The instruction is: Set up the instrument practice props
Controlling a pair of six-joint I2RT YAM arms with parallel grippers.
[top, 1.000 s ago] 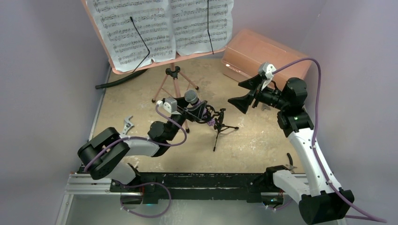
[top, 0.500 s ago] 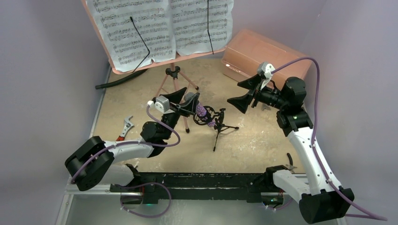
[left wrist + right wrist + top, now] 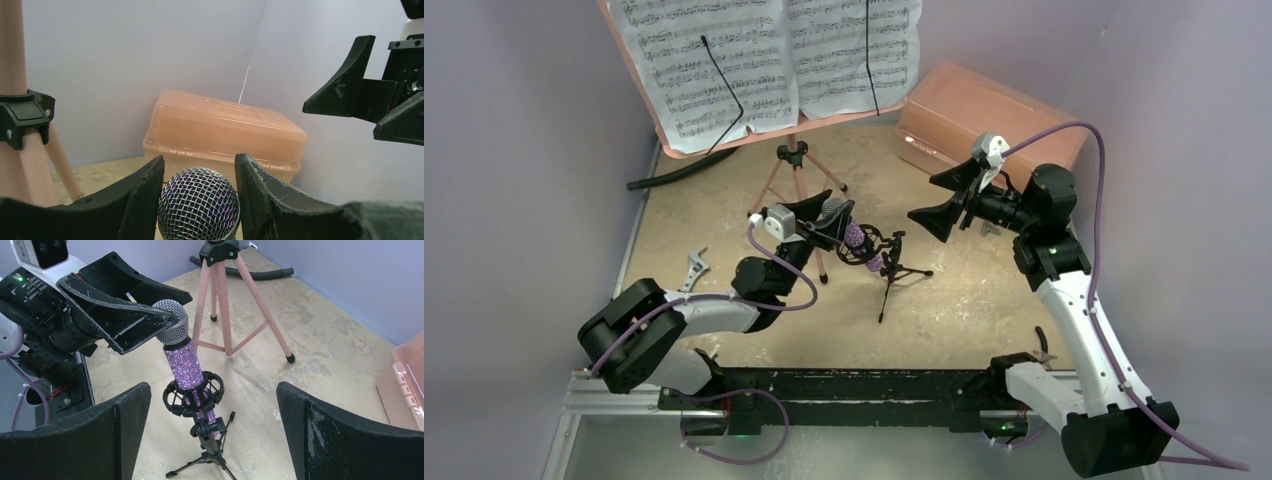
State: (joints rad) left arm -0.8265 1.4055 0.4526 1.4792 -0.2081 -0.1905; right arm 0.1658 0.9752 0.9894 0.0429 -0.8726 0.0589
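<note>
**Top view.** Compared with one second ago, the left gripper (image 3: 826, 215) sits further back along the purple glitter microphone (image 3: 856, 240), at its mesh head. The glitter body now shows bare between the gripper and the small black mic stand (image 3: 889, 270); before, the gripper covered most of it. Almost nothing shifts since half a second ago. The right gripper (image 3: 924, 198) has not moved: jaws wide apart, empty, hanging to the right of the mic stand.
- Reading: the mic looks seated, so release and retreat remain.
- The pink music stand (image 3: 774, 185) with the sheet-music pages (image 3: 724, 60) stands at the back, apparently done.
- The wrench (image 3: 694, 268) lies beside the left forearm.

**Left wrist view.** The fingers (image 3: 145, 200) press the mesh head from both sides with no gap visible, so the gripper is clamped on the mic.
- A pink leg and its black collar sit close at the left.
- The right gripper's fingers are at upper right.
- The salmon box (image 3: 225, 135) is ahead, against the wall.

**Right wrist view.** The mic stands slightly tilted, its body through the ring mount (image 3: 192, 392) and its tail below.
- The tripod feet look narrow, so I judge it tippy; the jaws should open before pulling away.
- Room: bare table (image 3: 325, 340) lies to the right of and behind the stand.
- The pink legs are near the left gripper, so the retreat should run back toward its own base, minding the wrench.
</note>
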